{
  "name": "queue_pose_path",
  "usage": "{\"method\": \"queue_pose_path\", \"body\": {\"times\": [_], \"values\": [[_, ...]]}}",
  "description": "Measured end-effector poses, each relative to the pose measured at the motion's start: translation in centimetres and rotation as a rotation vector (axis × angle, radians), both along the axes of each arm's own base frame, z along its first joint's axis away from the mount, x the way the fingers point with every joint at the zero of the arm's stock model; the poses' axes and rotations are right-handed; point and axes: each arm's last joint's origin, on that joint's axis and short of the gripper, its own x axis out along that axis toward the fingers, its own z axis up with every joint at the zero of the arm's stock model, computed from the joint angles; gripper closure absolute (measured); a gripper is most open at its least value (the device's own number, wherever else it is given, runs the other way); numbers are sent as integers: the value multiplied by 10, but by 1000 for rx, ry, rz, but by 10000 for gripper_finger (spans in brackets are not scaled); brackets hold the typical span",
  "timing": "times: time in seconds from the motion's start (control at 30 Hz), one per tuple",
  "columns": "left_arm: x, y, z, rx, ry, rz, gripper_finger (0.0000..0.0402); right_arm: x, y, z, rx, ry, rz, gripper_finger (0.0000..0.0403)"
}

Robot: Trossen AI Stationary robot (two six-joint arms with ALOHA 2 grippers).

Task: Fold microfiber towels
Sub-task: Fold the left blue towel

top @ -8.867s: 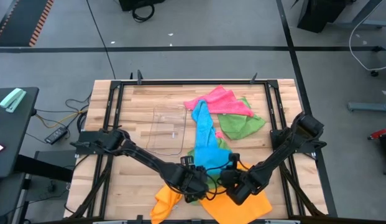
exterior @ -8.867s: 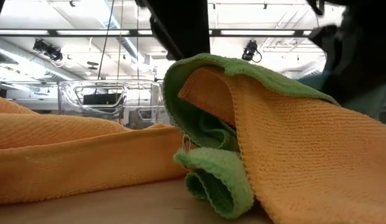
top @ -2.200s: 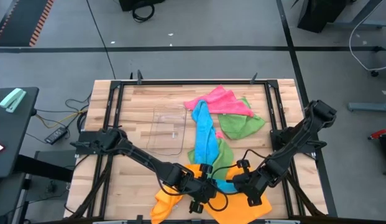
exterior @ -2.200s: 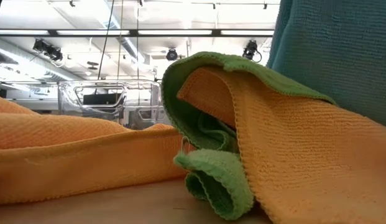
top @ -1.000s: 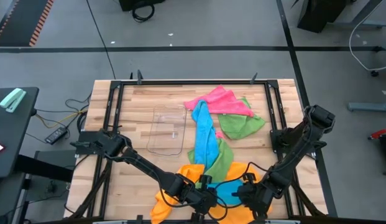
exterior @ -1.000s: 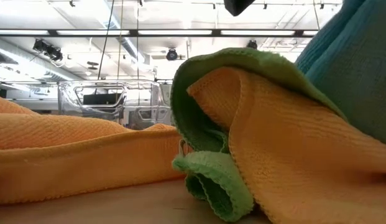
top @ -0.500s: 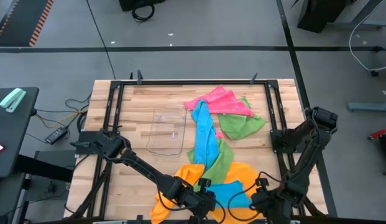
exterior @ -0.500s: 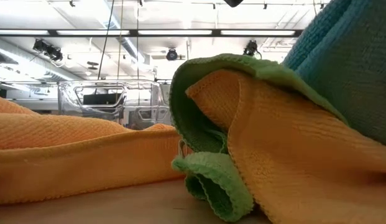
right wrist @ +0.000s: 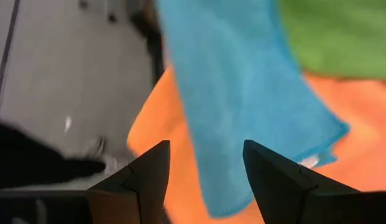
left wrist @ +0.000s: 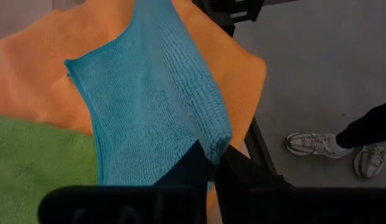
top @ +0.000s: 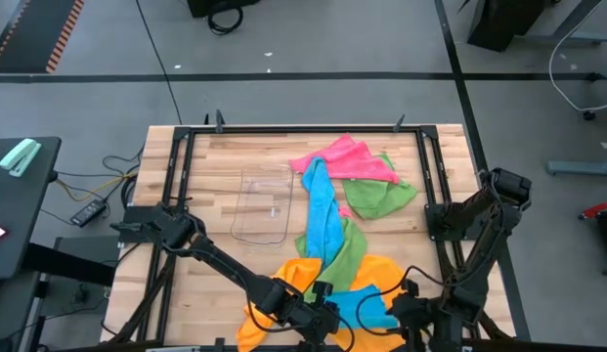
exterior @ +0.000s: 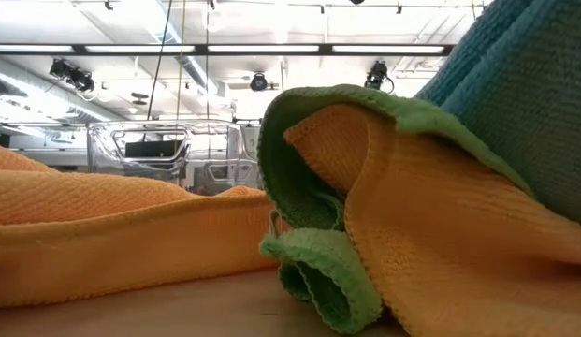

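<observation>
Low in the frame, the left gripper (left wrist: 211, 163) pinches the blue towel (top: 327, 235), while the right gripper (right wrist: 205, 163) gapes empty.

plain pink towel (top: 340, 156), blue towel (top: 323, 210), green towel (top: 379, 198), orange towel (top: 269, 315).

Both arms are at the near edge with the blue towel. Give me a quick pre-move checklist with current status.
1. Left gripper has the blue towel: ok, shut on its edge in the left wrist view.
2. Right gripper has a hold too: not ok, its fingers stand open with the towel only lying ahead of them.
3. Blue towel free of the pile: not ok, it lies on the orange towel.
4. Pink towel out of the way: ok, at the far side.
5. Clear tray clear of the cloths: ok, left of them.
6. Blue towel spread flat: not ok, the left gripper holds it up.
</observation>
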Motion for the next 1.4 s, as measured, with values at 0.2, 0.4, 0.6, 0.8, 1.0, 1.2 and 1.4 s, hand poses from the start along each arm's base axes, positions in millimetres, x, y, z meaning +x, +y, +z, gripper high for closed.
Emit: {"method": "queue_pose_path", "body": {"times": [0.2, 0.4, 0.6, 0.8, 1.0, 1.2, 1.4], "values": [[4, -5, -11, 23, -14, -42, 379, -1, -12, -16, -52, -84, -118, 191], [8, -1, -13, 38, -31, -50, 374, 0, -25, -39, -72, -95, -130, 191], [17, 4, -29, 38, -7, -63, 384, 8, -36, -54, -96, -111, -103, 191], [19, 1, -36, 66, -27, -117, 371, 16, -46, -61, -117, -110, -87, 191], [21, 1, -34, 68, -52, -132, 380, 18, -49, -65, -139, -107, -38, 191], [25, -1, -21, 123, -106, -200, 382, 21, -48, -77, -151, -88, -38, 191], [28, 9, -21, 137, -66, -234, 377, 24, -39, -97, -130, -73, -26, 191]]}}
